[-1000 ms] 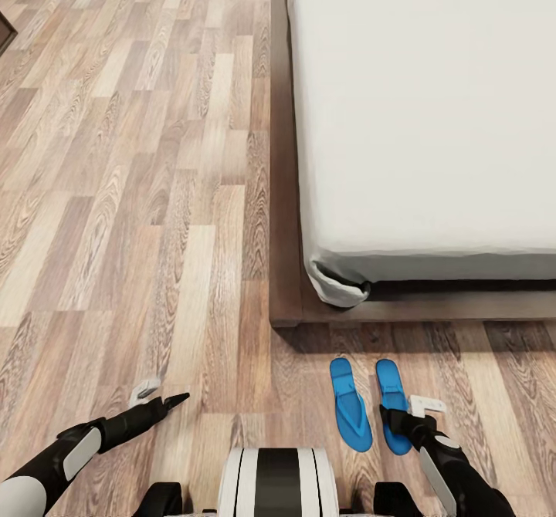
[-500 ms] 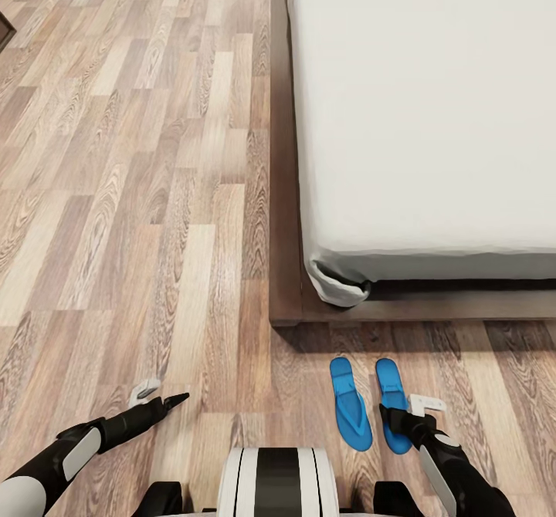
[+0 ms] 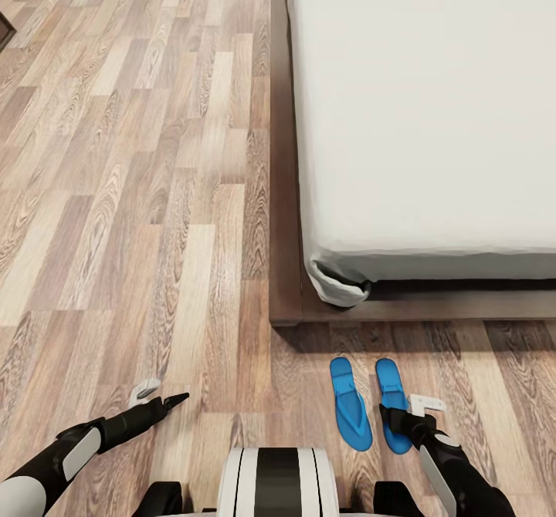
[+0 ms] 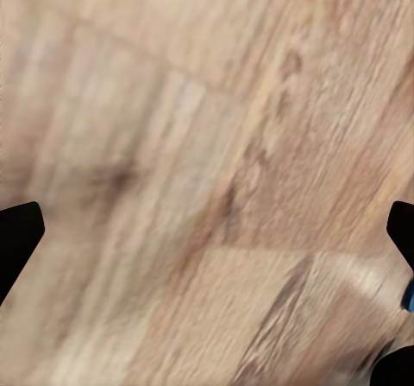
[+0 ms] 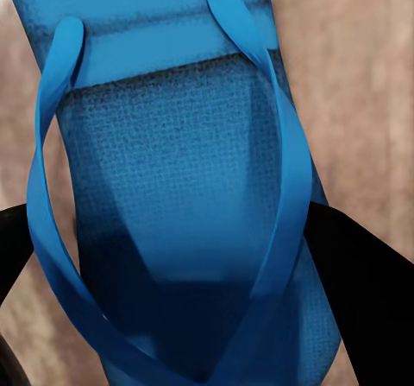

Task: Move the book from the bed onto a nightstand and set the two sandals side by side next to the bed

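Wood-plank floor (image 3: 116,193) and the bed (image 3: 432,116), cut off at the frame edge, look unchanged from a second ago. Both sandals (image 3: 350,405) lie side by side below its corner. The right gripper (image 3: 395,421) straddles the right sandal (image 5: 172,196), fingers apart, hiding part of its strap; the left gripper (image 3: 171,402) hovers spread.

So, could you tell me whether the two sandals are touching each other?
Apart. The head view shows a strip of wood floor between the left sandal and the right sandal.

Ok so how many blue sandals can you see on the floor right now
2. The left sandal lies on the wood floor just off the bed corner; the right sandal lies alongside it, its near end under the right gripper. None seems hidden.
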Robot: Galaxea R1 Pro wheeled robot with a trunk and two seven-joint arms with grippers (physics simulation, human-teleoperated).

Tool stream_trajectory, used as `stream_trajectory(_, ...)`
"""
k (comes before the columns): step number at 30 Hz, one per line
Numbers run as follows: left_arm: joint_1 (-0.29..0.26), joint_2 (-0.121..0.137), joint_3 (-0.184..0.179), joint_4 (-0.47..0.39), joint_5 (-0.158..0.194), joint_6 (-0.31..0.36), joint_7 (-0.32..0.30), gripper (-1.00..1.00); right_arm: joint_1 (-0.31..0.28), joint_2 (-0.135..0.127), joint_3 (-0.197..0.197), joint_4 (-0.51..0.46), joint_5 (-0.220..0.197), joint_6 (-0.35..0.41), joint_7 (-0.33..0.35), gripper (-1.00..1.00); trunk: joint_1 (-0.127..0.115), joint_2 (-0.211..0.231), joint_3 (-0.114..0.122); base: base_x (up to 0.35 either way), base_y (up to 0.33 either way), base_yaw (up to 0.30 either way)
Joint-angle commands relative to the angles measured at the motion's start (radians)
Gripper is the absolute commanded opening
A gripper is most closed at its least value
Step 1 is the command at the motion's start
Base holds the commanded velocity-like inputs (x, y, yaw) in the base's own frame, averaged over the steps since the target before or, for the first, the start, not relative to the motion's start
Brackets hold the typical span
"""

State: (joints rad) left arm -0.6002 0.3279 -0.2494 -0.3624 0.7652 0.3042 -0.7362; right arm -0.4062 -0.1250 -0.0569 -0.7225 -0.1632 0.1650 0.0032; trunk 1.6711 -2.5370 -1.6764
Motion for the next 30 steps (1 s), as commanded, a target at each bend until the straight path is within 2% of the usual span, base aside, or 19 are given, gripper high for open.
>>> stream_trajectory(1,-0.001,0.000,-0.005,0.000,0.011,0.009,-0.001,1.00,0.001,0.001,-0.001,0.034,-0.009,-0.056,0.001,-1.00,0.000,0.000,-0.001,0.000,0.000,0.000)
stream_trajectory(7,-0.001,0.000,-0.004,0.000,0.011,0.009,-0.002,1.00,0.001,0.001,-0.001,0.034,-0.009,-0.056,0.001,-1.00,0.000,0.000,-0.001,0.000,0.000,0.000)
stream_trajectory(10,-0.001,0.000,-0.005,0.000,0.011,0.009,-0.002,1.00,0.001,0.001,-0.001,0.034,-0.009,-0.056,0.001,-1.00,-0.001,0.001,0.011,0.000,0.000,0.000)
stream_trajectory(25,-0.001,0.000,-0.004,0.000,0.011,0.009,-0.002,1.00,0.001,0.001,-0.001,0.034,-0.009,-0.056,0.001,-1.00,-0.001,0.001,0.011,0.000,0.000,0.000)
stream_trajectory(30,-0.001,0.000,-0.004,0.000,0.011,0.009,-0.002,1.00,0.001,0.001,-0.001,0.034,-0.009,-0.056,0.001,-1.00,-0.002,0.001,0.023,0.000,0.000,0.000)
